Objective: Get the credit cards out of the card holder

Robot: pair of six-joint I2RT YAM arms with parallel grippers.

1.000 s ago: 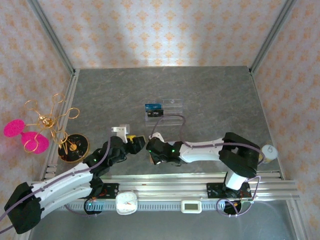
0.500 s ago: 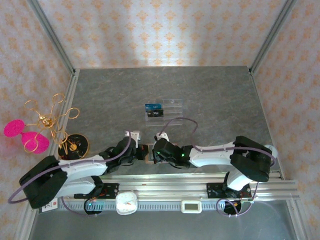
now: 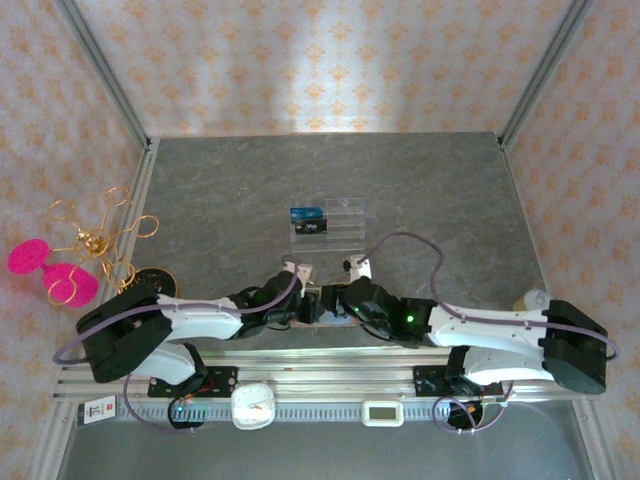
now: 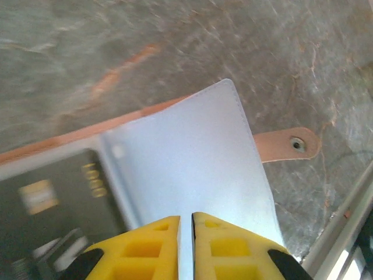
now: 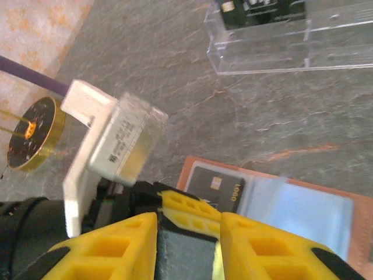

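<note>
Currently your left end effector [image 4: 186, 219] nearly closed over card holder [image 4: 186, 154], grip unclear; right end effector [image 5: 187, 224] parted.

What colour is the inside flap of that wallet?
The flap is pale grey-blue; the tab beside it is tan-brown. Clearest in the left wrist view.

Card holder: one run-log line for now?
card holder: open flat | dark card: tucked in card holder | left end effector: nearly shut, over card holder | right end effector: open, close to dark card
</note>
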